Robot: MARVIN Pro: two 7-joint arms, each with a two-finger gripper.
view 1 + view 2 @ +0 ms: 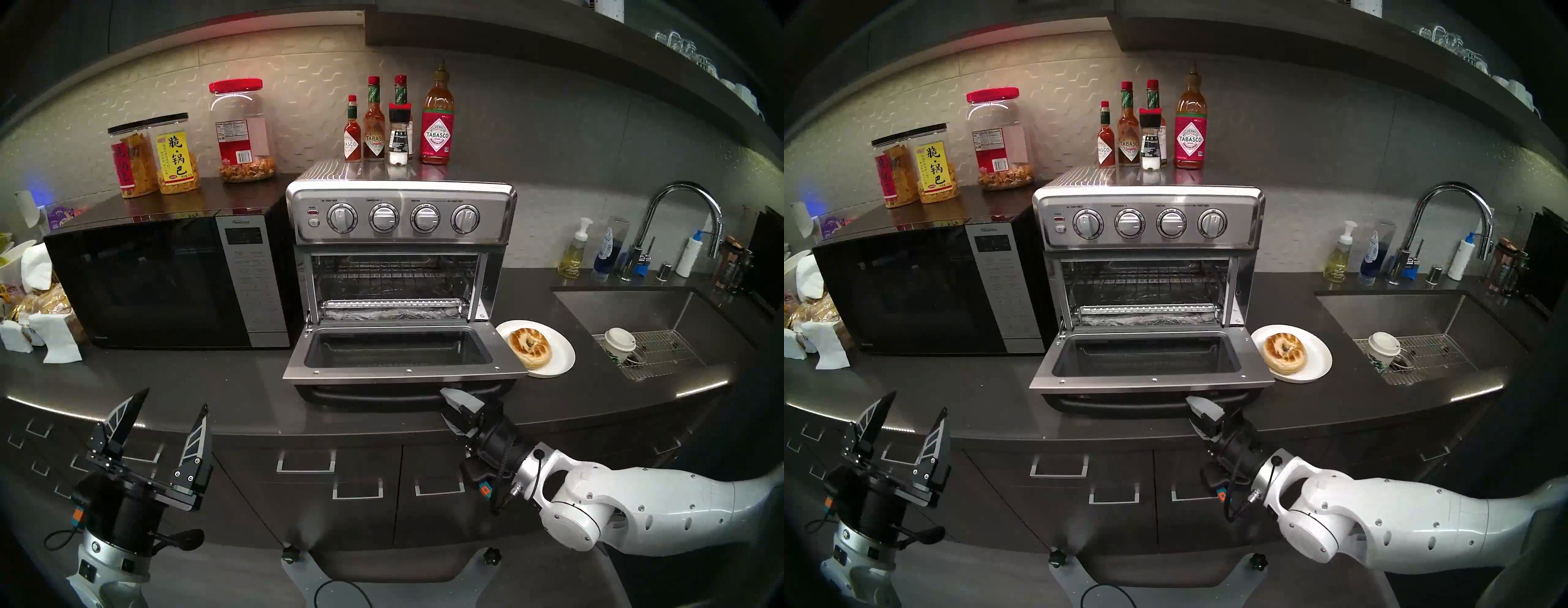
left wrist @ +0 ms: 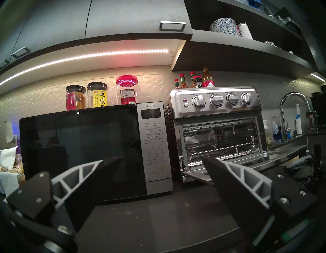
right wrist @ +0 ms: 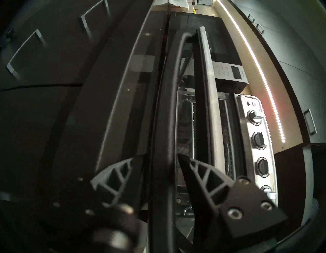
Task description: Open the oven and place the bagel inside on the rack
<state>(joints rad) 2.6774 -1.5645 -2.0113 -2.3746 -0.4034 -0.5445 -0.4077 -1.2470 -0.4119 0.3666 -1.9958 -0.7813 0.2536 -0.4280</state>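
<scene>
The boxy stainless-steel countertop oven (image 1: 401, 220), topped with red-capped bottles (image 1: 437, 127) labelled "TABASCO", is shown with its glass door lowered and silver wire rack (image 1: 392, 304) exposed. The black bar handle (image 3: 165, 109) is straddled by the narrowly set right end effector (image 3: 159, 159); a firm grip cannot be confirmed. The left end effector (image 1: 169, 407) is held wide, and the toasted tan bagel (image 1: 530, 348) is seated on a round white plate (image 1: 560, 361) right of the door.

You cannot judge from the right wrist view whether the right gripper (image 3: 159, 156) presses the door handle (image 3: 167, 113) or merely straddles it: the bar runs between the fingers (image 3: 199, 174) in motion blur, and its near end leaves the picture's lower edge. From the head, that handle (image 1: 382, 392) sits in shadow under the lowered door, a stretch right of its centre covered by the gripper's tip. Beyond the gripper, the plate (image 1: 555, 361) is partly hidden behind the door's corner. The rack (image 1: 392, 304) shows mainly its front rail; its bars behind blur into foil reflections.
</scene>
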